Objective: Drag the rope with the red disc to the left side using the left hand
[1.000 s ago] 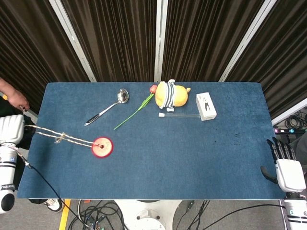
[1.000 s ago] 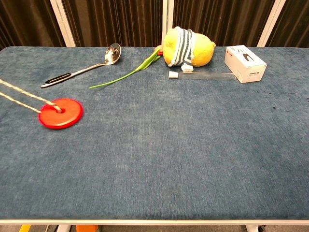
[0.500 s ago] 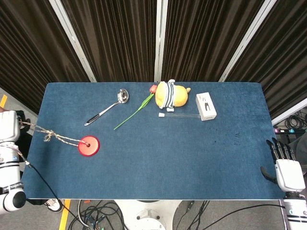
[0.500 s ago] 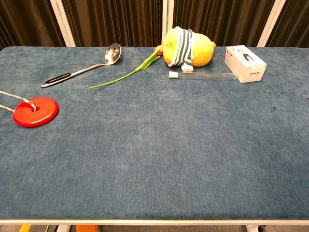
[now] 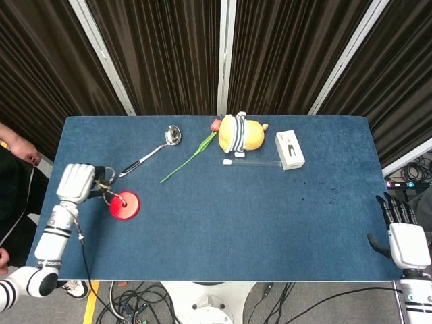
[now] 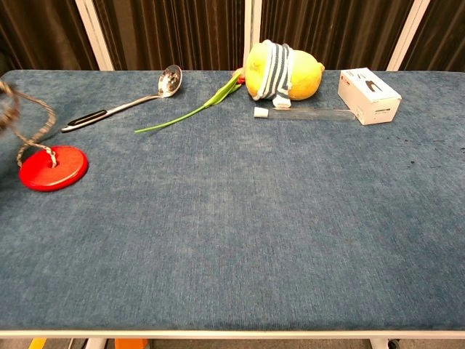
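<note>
Near table's left edge, left robot hand (image 5: 75, 182) grips rope (image 5: 102, 190) beside red disc (image 5: 125, 205).

Red disc (image 5: 125, 205) on a blue table (image 5: 270, 216); yellow plush (image 5: 239, 134) in stripes; white box (image 5: 289, 149); green stem (image 5: 185, 164).

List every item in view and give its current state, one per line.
left hand: over the table's left part, holds the rope
rope: bunched in slack loops at the left hand
red disc: flat on the table, tied to the rope
ladle: lying flat
tulip: lying flat
plush toy: beside the tulip's bloom
white box: closed
right hand: off the table's right edge, holds nothing, fingers straight
</note>
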### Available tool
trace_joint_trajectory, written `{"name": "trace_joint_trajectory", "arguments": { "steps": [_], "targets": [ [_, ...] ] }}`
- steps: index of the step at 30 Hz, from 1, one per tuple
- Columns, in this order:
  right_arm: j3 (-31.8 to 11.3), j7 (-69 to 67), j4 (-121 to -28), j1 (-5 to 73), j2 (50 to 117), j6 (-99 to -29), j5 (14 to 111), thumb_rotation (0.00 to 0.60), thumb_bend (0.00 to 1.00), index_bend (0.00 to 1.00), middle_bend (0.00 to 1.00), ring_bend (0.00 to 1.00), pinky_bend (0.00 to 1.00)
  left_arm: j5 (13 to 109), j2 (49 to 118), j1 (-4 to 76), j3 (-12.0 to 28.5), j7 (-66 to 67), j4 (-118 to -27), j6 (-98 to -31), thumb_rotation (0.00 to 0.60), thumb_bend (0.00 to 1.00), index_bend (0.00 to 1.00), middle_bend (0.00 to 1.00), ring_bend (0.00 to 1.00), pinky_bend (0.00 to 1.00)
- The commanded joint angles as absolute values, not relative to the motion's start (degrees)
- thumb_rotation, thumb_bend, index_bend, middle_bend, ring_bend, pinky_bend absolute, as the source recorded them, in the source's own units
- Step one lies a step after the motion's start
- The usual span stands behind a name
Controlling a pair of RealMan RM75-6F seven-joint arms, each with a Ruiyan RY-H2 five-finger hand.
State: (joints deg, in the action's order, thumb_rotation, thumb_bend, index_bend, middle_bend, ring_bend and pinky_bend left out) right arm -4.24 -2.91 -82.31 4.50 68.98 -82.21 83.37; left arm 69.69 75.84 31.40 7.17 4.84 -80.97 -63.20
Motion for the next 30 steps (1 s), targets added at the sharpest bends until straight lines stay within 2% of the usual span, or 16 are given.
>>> {"name": "trace_joint_trajectory", "arguments": {
  "steps": [1,3,11,14,15,18,20,25,30],
  "targets": [
    [-4.1,-2.9,-82.2,4.5,69.0,-82.0,83.1,0.600,0.22,0.00,0.00,0.00,0.00,61.4,67.9,36.7,2.2,13.5,-88.2,-46.3,0.600,0.20,0.07,0.04,0.00,0.10],
    [-4.1,-3.0,-82.0,4.4,69.1,-82.0,83.1,0.600,0.22,0.00,0.00,0.00,0.00,58.9,68.0,36.8,2.1,18.2,-89.2,-48.5,0.600,0.20,0.06,0.00,0.00,0.07],
    [-4.1,-3.0,-81.9,4.6,69.4,-81.8,83.3,0.600,0.22,0.00,0.00,0.00,0.00,60.1,65.4,34.0,2.1,22.1,-93.9,-57.5,0.600,0.19,0.05,0.00,0.00,0.06],
    [-4.0,-3.0,-81.9,4.6,69.4,-82.0,83.6,0.600,0.22,0.00,0.00,0.00,0.00,63.9,64.8,30.4,2.4,20.2,-94.9,-65.4,0.600,0.19,0.05,0.00,0.00,0.06],
    [-4.0,-3.0,-81.9,4.6,69.4,-82.1,83.6,0.600,0.22,0.00,0.00,0.00,0.00,66.6,65.3,28.3,2.4,18.7,-94.1,-70.1,0.600,0.19,0.05,0.00,0.00,0.06],
    [-4.0,-2.9,-82.0,4.5,69.3,-82.3,83.7,0.600,0.22,0.00,0.00,0.00,0.00,74.1,68.3,22.8,2.1,11.0,-89.8,-81.2,0.600,0.18,0.06,0.01,0.00,0.10],
    [-3.9,-2.9,-82.1,4.5,69.3,-82.3,83.8,0.600,0.22,0.00,0.00,0.00,0.00,77.8,69.6,19.6,0.6,5.2,-87.2,-85.6,0.600,0.17,0.06,0.02,0.00,0.11],
    [-3.4,-2.5,-82.5,4.5,69.5,-82.7,84.9,0.600,0.21,0.00,0.00,0.00,0.00,84.0,73.4,14.1,-3.7,0.8,-82.7,-90.6,0.600,0.14,0.07,0.06,0.00,0.12],
    [-2.9,-1.5,-83.1,4.5,70.0,-83.0,85.6,0.600,0.21,0.00,0.00,0.00,0.00,86.1,76.2,11.3,-4.5,0.1,-79.5,-92.4,0.600,0.14,0.07,0.07,0.00,0.12]
  ]
}}
